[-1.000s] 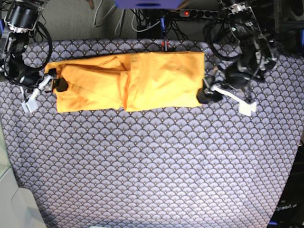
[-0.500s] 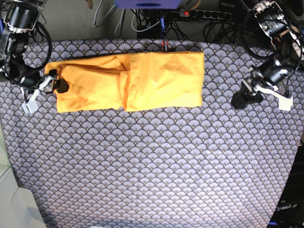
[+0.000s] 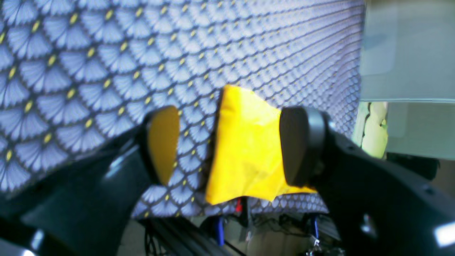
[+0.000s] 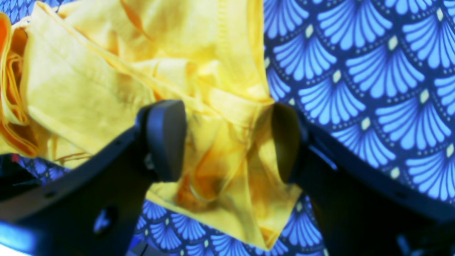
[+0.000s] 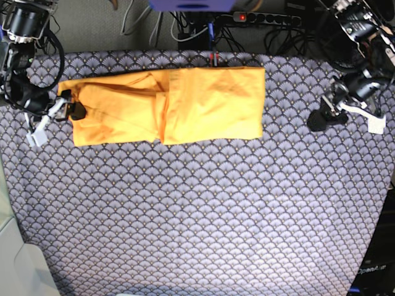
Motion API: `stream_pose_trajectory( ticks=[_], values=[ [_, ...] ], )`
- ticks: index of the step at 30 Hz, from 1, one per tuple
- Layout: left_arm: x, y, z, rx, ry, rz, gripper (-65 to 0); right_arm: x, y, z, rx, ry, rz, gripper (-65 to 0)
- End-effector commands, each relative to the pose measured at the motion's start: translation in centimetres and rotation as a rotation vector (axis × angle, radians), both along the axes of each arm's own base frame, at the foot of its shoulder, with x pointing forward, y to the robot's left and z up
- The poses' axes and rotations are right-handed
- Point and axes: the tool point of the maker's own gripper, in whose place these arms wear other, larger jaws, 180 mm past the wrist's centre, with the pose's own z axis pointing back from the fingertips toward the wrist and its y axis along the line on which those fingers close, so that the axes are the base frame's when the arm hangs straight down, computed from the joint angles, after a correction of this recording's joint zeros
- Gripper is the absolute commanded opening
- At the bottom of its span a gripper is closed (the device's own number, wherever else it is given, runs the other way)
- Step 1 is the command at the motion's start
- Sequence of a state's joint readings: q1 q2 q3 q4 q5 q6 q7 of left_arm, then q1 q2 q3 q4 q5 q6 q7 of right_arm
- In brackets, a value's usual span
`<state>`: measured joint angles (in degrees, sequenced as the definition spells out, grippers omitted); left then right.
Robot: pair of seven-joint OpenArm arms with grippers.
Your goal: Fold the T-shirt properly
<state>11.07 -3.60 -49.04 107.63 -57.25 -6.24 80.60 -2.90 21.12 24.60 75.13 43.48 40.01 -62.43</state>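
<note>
Folding the long band of plain yellow-orange cotton T-shirt (image 5: 166, 106) crosswise seems next; right hand (image 4: 227, 142) spread astride its end must pinch, left hand (image 3: 231, 145) spread, apart.

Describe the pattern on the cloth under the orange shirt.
Blue-grey cloth with repeating scallop fans, each tipped with a small yellow dot; clearest in the left wrist view.
</note>
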Motion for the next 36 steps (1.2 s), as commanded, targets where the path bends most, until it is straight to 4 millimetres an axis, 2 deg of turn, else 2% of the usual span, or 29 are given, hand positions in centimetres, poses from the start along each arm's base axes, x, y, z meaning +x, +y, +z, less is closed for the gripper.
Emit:
stream_pose_trajectory(
  ticks=[1, 5, 11, 13, 26, 30, 36],
  values=[
    [0.5, 0.0, 1.2, 0.002, -0.046, -0.004, -21.6, -0.1, -0.7, 0.2, -0.029, 0.003, 0.004, -25.5],
    [0.4, 0.0, 1.1, 0.003, -0.044, -0.005, -21.6, -1.1, -0.4, -0.7, -0.013, 0.034, 0.0, -25.7],
    [0.4, 0.1, 1.1, 0.003, -0.043, -0.005, -21.6, -3.2, 0.0, -4.1, 0.066, 0.145, -0.056, -25.9],
    [0.4, 0.1, 1.1, 0.002, -0.041, -0.004, -21.6, -3.4, 0.0, -4.6, 0.082, 0.162, -0.067, -26.4],
    [0.5, 0.2, 1.0, 0.005, -0.04, 0.0, -21.6, -3.4, 0.5, -4.7, 0.076, 0.174, -0.038, -56.9],
    [0.5, 0.4, 1.0, 0.011, -0.039, 0.0, -21.6, -3.0, 2.1, -3.2, 0.027, 0.124, 0.056, -62.3],
    [0.6, 0.6, 1.2, 0.018, -0.043, 0.0, -21.6, -2.2, 4.6, 0.7, -0.033, -0.018, 0.15, -62.7]
  ],
)
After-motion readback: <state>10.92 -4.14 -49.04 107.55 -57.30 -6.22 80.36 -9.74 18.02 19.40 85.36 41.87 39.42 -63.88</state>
